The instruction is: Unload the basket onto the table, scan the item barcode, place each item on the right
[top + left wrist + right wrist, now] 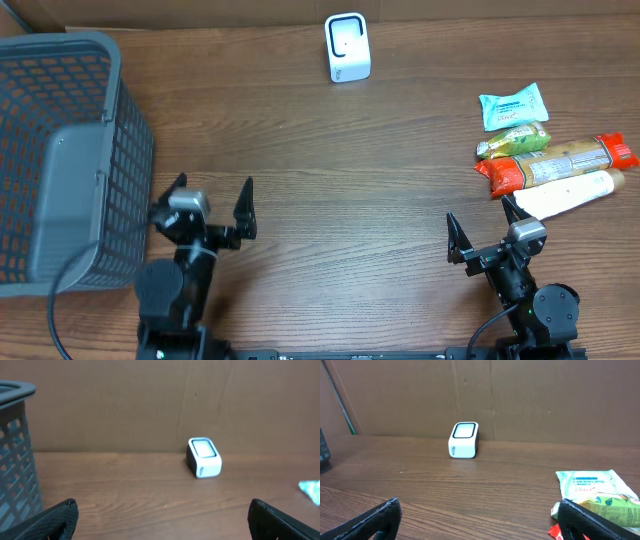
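A white barcode scanner stands at the back of the wooden table, also seen in the left wrist view and the right wrist view. The items lie in a group at the right: a teal wipes packet, a green-yellow packet, a long red-orange packet and a white tube. My right gripper is open just left of the tube, holding nothing. My left gripper is open over bare wood, also holding nothing.
A tall grey mesh basket stands at the left, close beside the left arm. A brown cardboard wall runs behind the scanner. Bare wood lies between the two grippers and the scanner.
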Robot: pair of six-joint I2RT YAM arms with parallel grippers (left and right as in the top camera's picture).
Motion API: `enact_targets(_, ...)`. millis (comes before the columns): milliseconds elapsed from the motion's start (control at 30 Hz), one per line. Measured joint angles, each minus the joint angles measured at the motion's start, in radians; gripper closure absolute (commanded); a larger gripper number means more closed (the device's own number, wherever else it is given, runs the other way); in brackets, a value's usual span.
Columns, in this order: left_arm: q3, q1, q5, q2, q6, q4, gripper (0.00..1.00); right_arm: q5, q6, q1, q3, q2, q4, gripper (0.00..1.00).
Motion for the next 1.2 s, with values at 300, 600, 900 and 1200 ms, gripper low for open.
enact_targets(300, -0.181, 0.044, 0.111, -0.225, 0.215, 0.007, 0.00, 0.001, 0.000, 0.000, 0.000, 0.000, 0.000, 0.00)
enact_targets(600, -0.313, 0.044, 0.123, -0.363, 0.328, -0.050, 0.00, 0.000, 0.000, 0.000, 0.000, 0.000, 0.000, 0.00)
enact_targets(900, -0.317, 0.047, 0.126, -0.374, 0.328, -0.057, 0.00, 0.000, 0.000, 0.000, 0.000, 0.000, 0.000, 0.00)
enact_targets(1200, -0.317, 0.047, 0.126, -0.374, 0.328, -0.057, 0.00, 0.000, 0.000, 0.000, 0.000, 0.000, 0.000, 0.00)
